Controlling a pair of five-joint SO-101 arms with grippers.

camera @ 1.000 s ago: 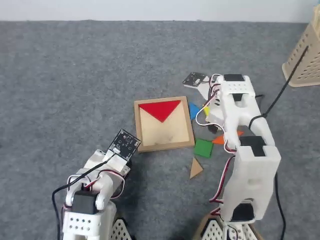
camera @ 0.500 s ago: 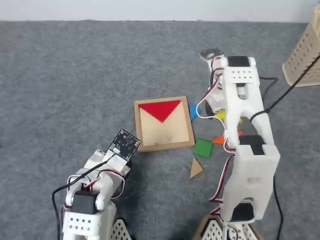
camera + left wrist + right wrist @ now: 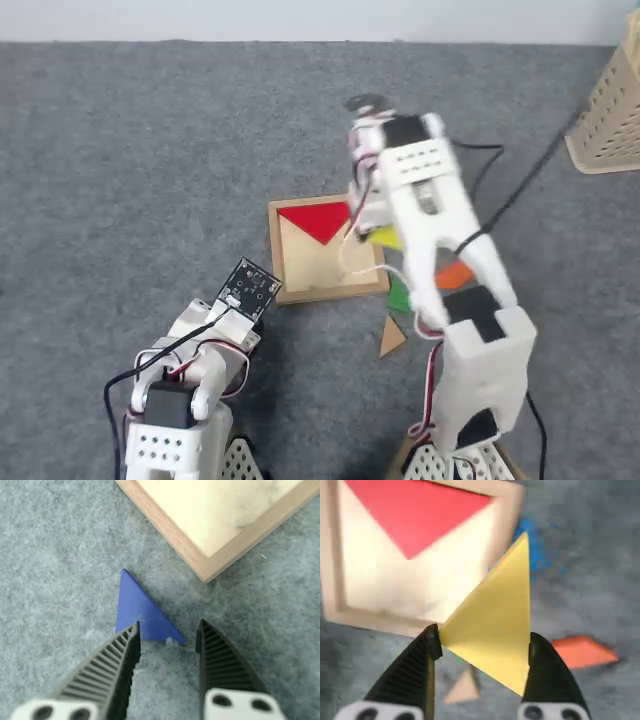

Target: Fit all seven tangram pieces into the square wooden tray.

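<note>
When the pieces are counted, seven are found, with one tray (image 3: 274, 250) and two grippers. One red triangle (image 3: 315, 218) is seated in the tray, ahead of the right gripper (image 3: 484, 637). One yellow triangle (image 3: 495, 625) is clamped by its edges between that gripper's fingers and held above the tray's rim. A light blue piece (image 3: 532, 550) is seen on the carpet (image 3: 150, 150) beyond the yellow tip, just outside the tray. An orange piece (image 3: 582, 650) lies to one side below the gripper, and a tan triangle (image 3: 462, 687) sits nearly beneath it. A green square (image 3: 398, 295) lies beside the tray's near corner, partly hidden by the right arm. One dark blue triangle (image 3: 140, 612) lies flat just ahead of the left gripper (image 3: 168, 626), whose jaws are spread apart around its near corner without touching it.

Compared with a second ago, the right arm has been swung from beside the tray toward its edge, and the yellow triangle has been carried with it. The left arm is unchanged.

The red triangle is set against the tray's far edge, and the floor below it is bare. A corner of the tray stands just beyond the dark blue triangle.
</note>
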